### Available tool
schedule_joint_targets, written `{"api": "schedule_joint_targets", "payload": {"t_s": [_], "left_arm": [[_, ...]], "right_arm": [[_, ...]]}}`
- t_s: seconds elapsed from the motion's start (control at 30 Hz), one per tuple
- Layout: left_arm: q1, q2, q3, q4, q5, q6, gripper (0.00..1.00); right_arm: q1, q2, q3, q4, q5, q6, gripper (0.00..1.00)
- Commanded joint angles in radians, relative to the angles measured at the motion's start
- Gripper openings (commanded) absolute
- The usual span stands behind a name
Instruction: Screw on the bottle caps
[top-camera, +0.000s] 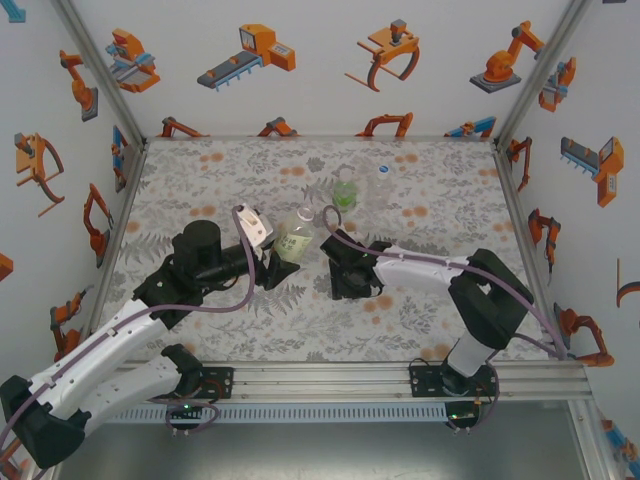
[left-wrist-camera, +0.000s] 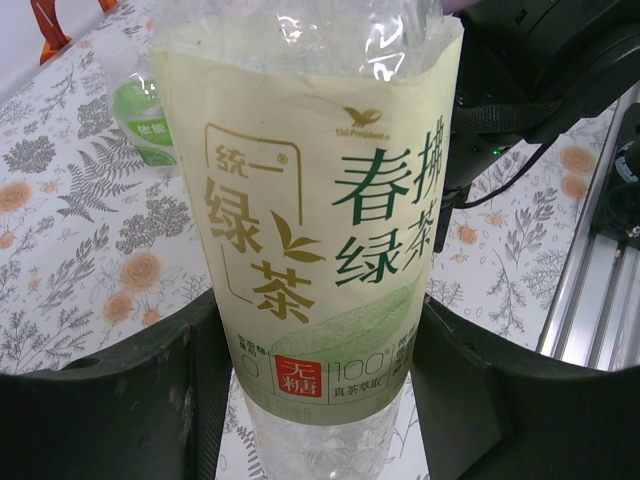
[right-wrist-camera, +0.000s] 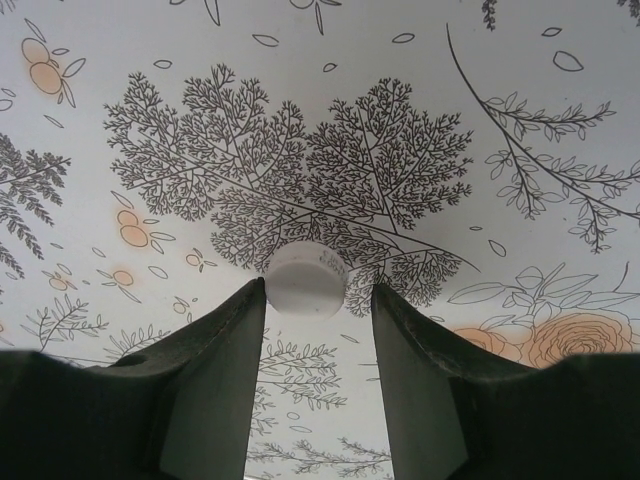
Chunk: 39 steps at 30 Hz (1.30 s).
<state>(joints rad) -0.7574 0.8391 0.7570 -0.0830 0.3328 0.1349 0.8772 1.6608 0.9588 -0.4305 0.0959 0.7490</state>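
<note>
Cap-grabbing step, I think: left hand (left-wrist-camera: 318, 340) clamped on the yellow-label bottle (left-wrist-camera: 310, 220), right hand (right-wrist-camera: 318, 300) spread with the white cap (right-wrist-camera: 305, 278) sitting loose between its fingertips (right-wrist-camera: 235, 345) on the table (right-wrist-camera: 400, 60), so next it pinches and lifts it.

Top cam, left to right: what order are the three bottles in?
yellow-label bottle → green-label bottle → unlabelled bottle
</note>
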Motion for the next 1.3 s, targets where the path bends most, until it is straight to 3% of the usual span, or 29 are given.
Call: {"api": "schedule_joint_targets", "payload": {"t_s": [0.0, 0.7, 0.97, 1.1, 1.27], "left_arm": [[0.007, -0.013, -0.008, 0.021, -0.001, -0.014, 0.0], [0.009, -0.019, -0.018, 0.027, 0.003, -0.015, 0.0], [0.009, -0.023, -0.019, 0.007, 0.01, 0.015, 0.0], [0.009, -0.031, -0.028, -0.007, 0.014, 0.059, 0.0], [0.007, -0.035, -0.016, -0.07, 0.061, 0.169, 0.0]], "right_arm": [[0.011, 0.011, 0.033, -0.014, 0.022, 0.01, 0.45], [0.013, 0.066, 0.077, -0.071, 0.015, -0.02, 0.38], [0.013, -0.006, 0.079, -0.095, 0.046, -0.04, 0.22], [0.013, -0.131, 0.06, -0.073, 0.067, -0.112, 0.05], [0.013, -0.286, 0.053, -0.048, 0.029, -0.284, 0.0]]}}
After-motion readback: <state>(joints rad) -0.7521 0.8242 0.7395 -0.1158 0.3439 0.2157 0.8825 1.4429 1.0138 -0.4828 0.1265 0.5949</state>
